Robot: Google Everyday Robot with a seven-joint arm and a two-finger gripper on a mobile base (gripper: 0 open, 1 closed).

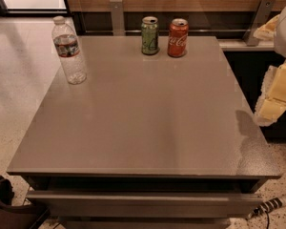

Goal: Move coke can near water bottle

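The coke can (178,37) stands upright at the far edge of the grey table (143,123), well to the right of the water bottle (69,50). A green can (149,35) sits just beside it on the bottle's side, and the move has evidently not begun. The robot's gripper (275,99) hangs farther right of the bottle, beyond the table's right edge and apart from all three containers, apparently poised to reach in; it is open.
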